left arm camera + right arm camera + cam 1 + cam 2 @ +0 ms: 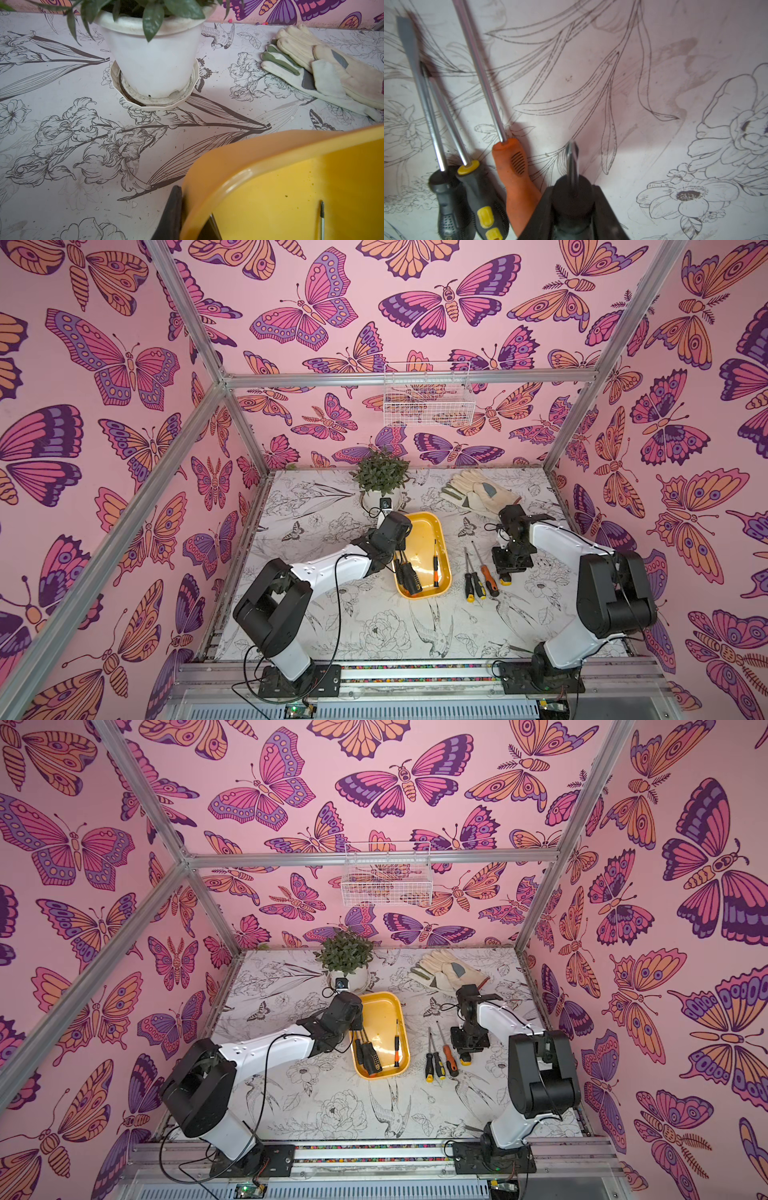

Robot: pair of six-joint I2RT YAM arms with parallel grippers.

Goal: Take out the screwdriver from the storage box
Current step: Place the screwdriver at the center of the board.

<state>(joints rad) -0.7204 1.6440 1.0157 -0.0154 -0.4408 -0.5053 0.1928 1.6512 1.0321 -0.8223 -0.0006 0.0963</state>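
Observation:
The yellow storage box [419, 516] [380, 996] lies mid-table. Inside it are a thin screwdriver [435, 568] [397, 1048] and black-handled screwdrivers [409, 577] along its left wall. My left gripper [400, 551] [193, 225] is shut on the box's left rim [228, 162], one finger [173, 214] outside and one inside. My right gripper [505, 572] [572, 209] is shut on a stubby black-handled screwdriver [572, 193], low over the table to the right of the box. Three screwdrivers [480, 585] [512, 166] lie on the table between the box and that gripper.
A potted plant [380, 475] [153, 62] stands just behind the box. Pale work gloves [478, 491] [324, 68] lie at the back right. A white wire basket [428, 393] hangs on the back wall. Frame posts line both table sides.

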